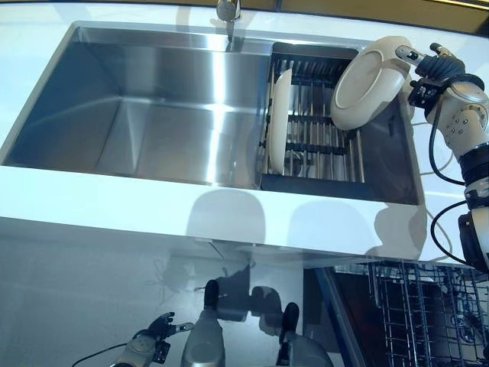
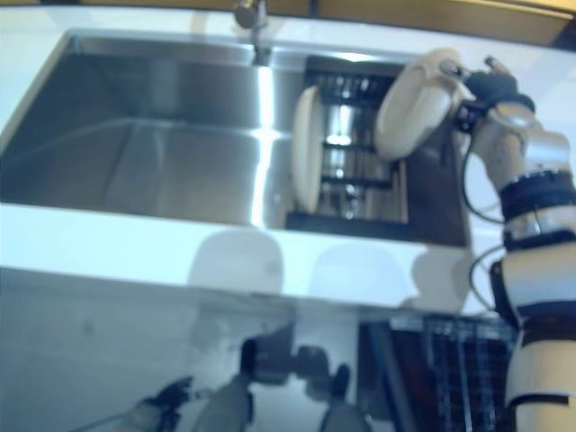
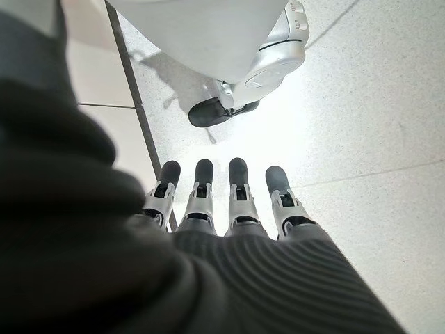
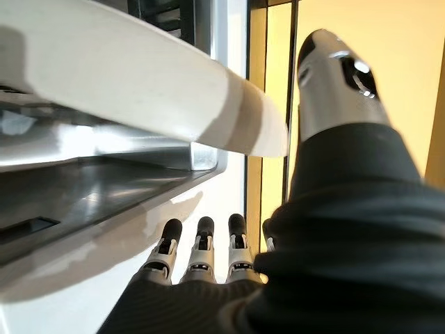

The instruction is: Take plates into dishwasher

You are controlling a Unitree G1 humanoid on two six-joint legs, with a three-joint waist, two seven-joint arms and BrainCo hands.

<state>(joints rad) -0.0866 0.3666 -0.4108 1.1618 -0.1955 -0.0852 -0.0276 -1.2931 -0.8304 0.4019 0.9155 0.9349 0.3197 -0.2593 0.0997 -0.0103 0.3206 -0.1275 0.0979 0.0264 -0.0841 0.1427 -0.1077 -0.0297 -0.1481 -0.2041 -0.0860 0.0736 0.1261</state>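
Note:
My right hand (image 1: 430,73) is open around the rim of a cream plate (image 1: 370,82) that is tilted over the right end of the dark dish rack (image 1: 321,147) in the sink. In the right wrist view the plate (image 4: 139,76) sits between the thumb (image 4: 335,78) and the fingers (image 4: 201,250). A second white plate (image 1: 279,122) stands upright on edge at the left end of the rack. My left hand (image 1: 157,336) hangs low at the lower left, open and empty, with straight fingers (image 3: 222,195) over the floor.
The steel sink basin (image 1: 153,107) lies left of the rack, with a faucet (image 1: 228,11) at its back edge. The white counter (image 1: 153,206) runs along the front. The open dishwasher's wire rack (image 1: 420,313) shows below the counter at the lower right.

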